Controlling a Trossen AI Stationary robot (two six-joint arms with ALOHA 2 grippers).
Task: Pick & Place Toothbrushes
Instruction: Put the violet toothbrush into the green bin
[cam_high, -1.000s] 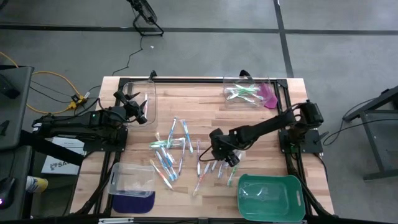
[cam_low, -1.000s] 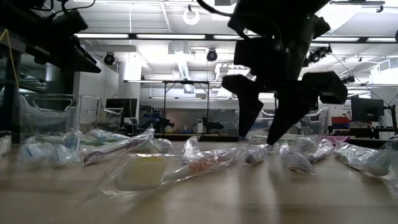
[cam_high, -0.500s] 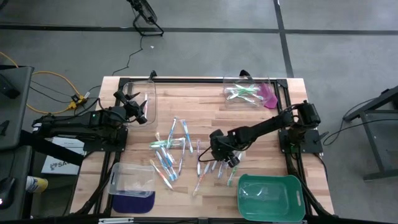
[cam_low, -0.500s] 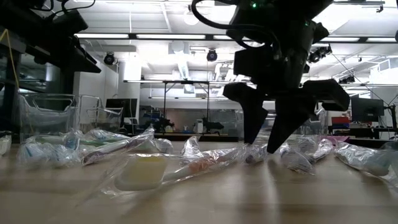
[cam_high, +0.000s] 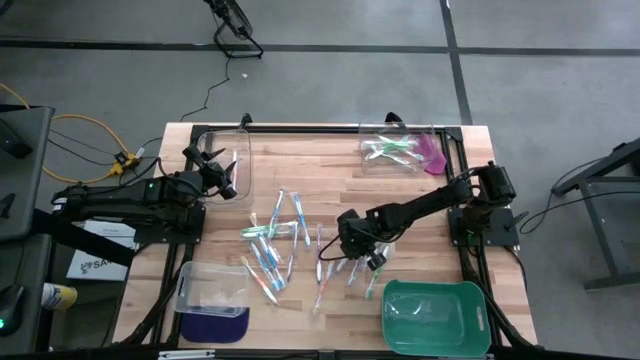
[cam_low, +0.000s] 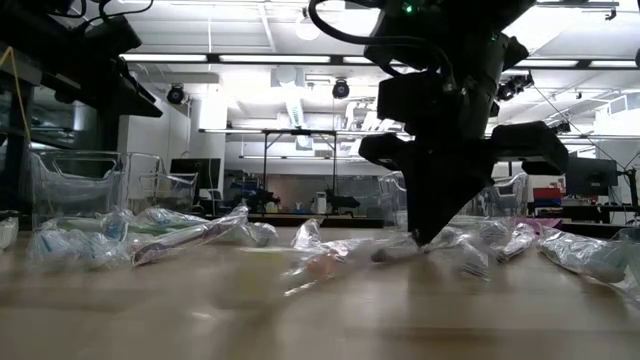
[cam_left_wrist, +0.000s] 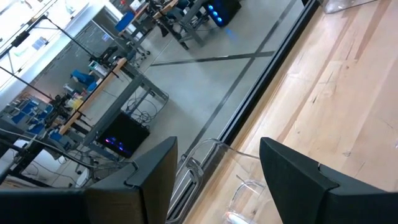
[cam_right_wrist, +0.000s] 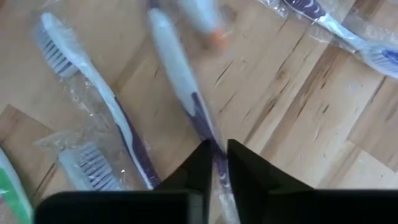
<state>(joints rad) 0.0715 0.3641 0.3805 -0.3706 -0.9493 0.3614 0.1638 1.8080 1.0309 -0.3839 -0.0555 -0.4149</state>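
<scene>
The right tool (cam_high: 352, 246) is pinching shut on the handle of a white-and-purple toothbrush (cam_right_wrist: 180, 81) down at the wooden surface (cam_high: 330, 175), in the thick of the scattered toothbrushes (cam_high: 272, 245) lying mid-surface. The green tray (cam_high: 436, 316) is sitting just beside that cluster at the near right corner. Over at the far left, the left tool (cam_high: 228, 180) is hovering over a clear bin (cam_high: 224, 146), fingers (cam_left_wrist: 152, 180) spread wide, gripping nothing.
</scene>
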